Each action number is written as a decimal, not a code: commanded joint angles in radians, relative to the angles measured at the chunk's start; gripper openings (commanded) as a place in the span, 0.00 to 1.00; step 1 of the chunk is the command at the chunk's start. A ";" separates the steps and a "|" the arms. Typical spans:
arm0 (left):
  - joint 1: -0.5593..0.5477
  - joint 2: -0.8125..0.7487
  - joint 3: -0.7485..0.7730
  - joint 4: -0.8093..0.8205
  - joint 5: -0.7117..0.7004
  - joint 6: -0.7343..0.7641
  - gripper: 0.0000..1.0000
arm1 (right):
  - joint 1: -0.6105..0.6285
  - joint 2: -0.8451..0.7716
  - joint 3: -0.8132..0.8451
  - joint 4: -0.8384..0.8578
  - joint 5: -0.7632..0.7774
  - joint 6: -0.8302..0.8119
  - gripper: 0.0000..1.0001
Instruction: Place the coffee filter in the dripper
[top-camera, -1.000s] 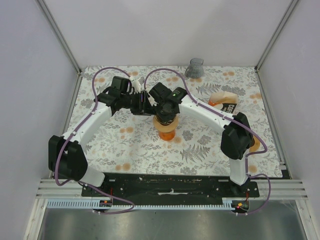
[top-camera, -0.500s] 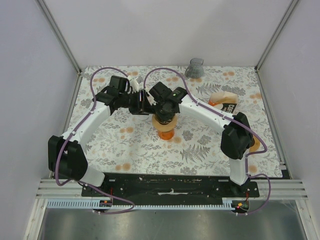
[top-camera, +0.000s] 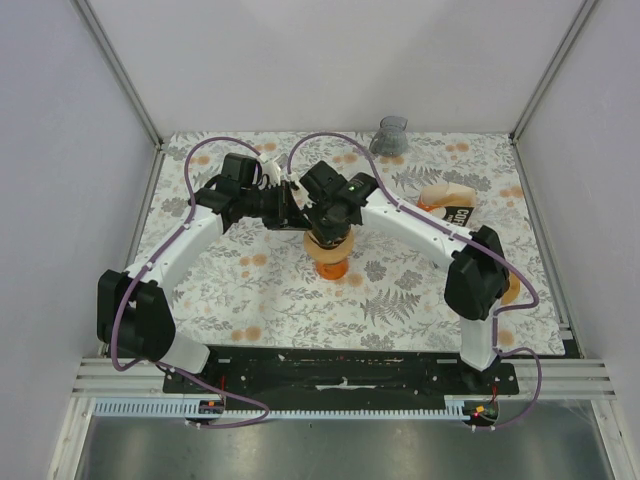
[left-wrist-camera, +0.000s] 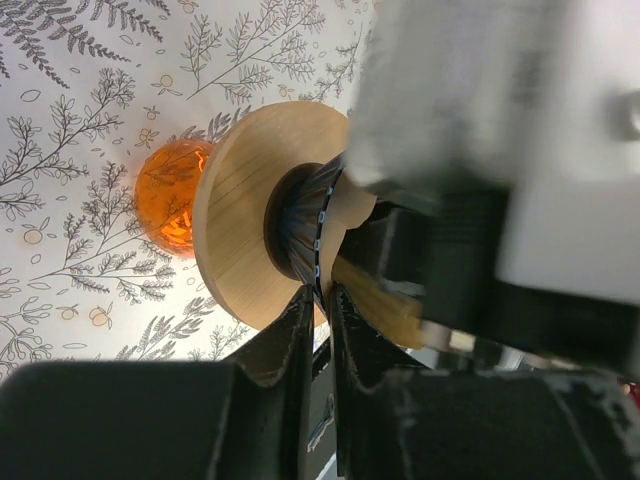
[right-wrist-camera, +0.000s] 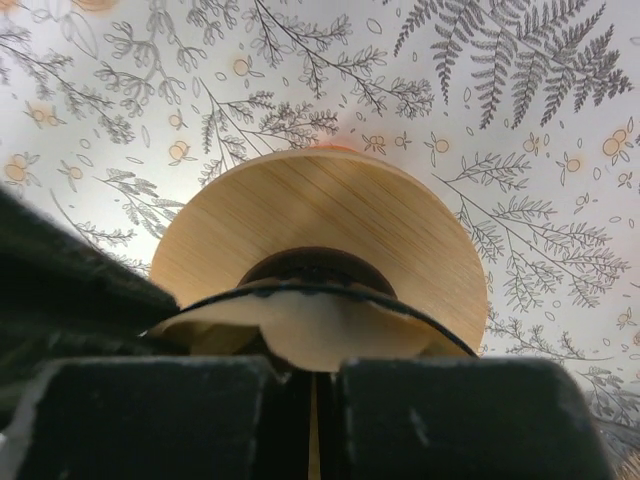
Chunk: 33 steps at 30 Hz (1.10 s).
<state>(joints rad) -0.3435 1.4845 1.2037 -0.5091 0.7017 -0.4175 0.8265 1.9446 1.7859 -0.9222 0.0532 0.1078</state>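
Filter's going in now: right gripper (right-wrist-camera: 312, 372) is pinching the tan paper coffee filter (right-wrist-camera: 320, 332), which is sitting in the mouth of the dark cone dripper with a wooden collar (right-wrist-camera: 330, 220). Left gripper (left-wrist-camera: 319, 293) is nipping its rim, nearly closed. Next move, I reckon: letting go gently and lifting clear without dragging the paper out

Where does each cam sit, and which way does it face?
Top external: above and behind the bases, looking down on the table; both arms show whole, with the left gripper and right gripper meeting over the dripper.
Left wrist: looks along its own fingers at the dripper's wooden collar, seen side-on; the right arm's blurred body fills the right side.
Right wrist: looks down past its own fingers at the collar and the coffee filter.
Shared: all three show the dripper; both wrist views show its collar.
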 joint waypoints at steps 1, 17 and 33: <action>-0.005 -0.007 -0.009 0.017 -0.001 -0.012 0.15 | -0.012 -0.093 0.035 0.063 -0.015 -0.019 0.00; -0.005 -0.017 0.022 -0.002 -0.015 0.014 0.16 | -0.040 -0.254 0.007 0.098 -0.050 -0.095 0.00; -0.005 -0.035 0.046 -0.023 -0.014 0.040 0.32 | -0.043 -0.446 -0.180 0.196 -0.255 -0.331 0.46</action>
<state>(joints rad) -0.3439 1.4837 1.2129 -0.5289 0.6895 -0.4114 0.7872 1.5669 1.6596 -0.7940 -0.0795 -0.0780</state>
